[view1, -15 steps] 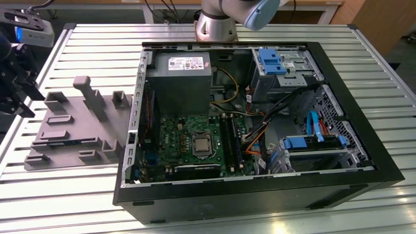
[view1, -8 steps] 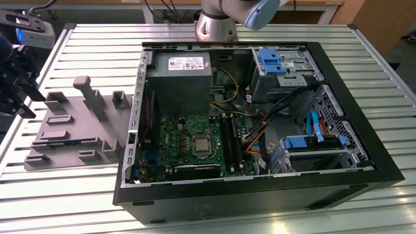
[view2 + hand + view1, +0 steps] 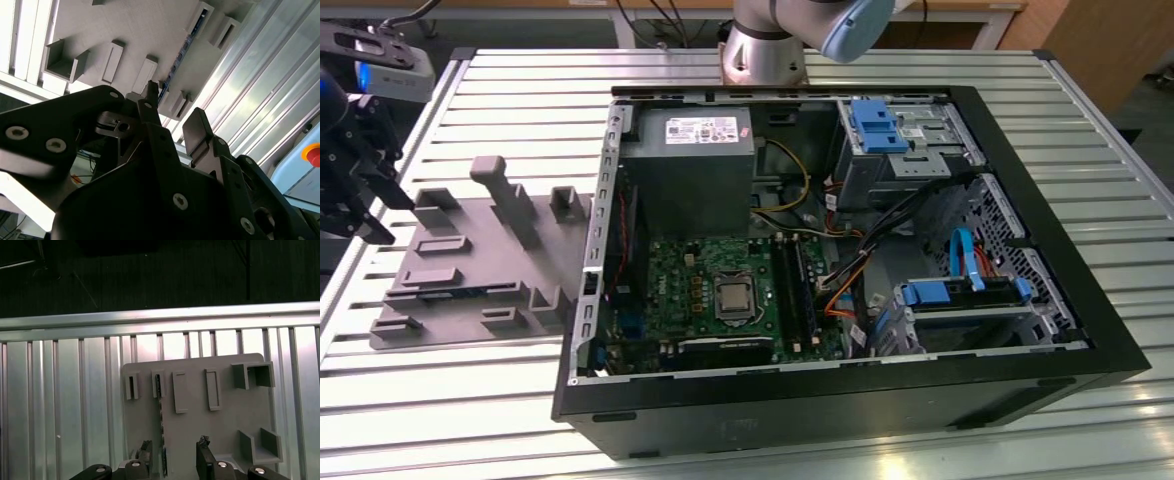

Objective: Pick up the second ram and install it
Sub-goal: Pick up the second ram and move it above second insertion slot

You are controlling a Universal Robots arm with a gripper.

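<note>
Gripper (image 3: 174,454): fingers (image 3: 204,455) open, holding nothing, above grey holder tray (image 3: 225,425) | second ram (image 3: 160,422): on edge in tray, between the fingers' lines | computer case (image 3: 787,410): well apart, exterior view's right

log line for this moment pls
gripper: open, above grey fixture | second ram: on fixture, not gripped | install: not done

One open computer case (image 3: 854,400) lies on one slatted table (image 3: 454,420). Inside the case are one green motherboard (image 3: 680,290), one grey power supply (image 3: 687,170) and two blue drive brackets (image 3: 874,125). Beside the case, on the exterior view's left, one grey fixture tray (image 3: 467,250) carries one ram stick (image 3: 454,292). The tray has several narrow holders (image 3: 180,391) and several wider pockets (image 3: 252,376). One gripper (image 3: 174,447) has two fingers (image 3: 204,450).
</note>
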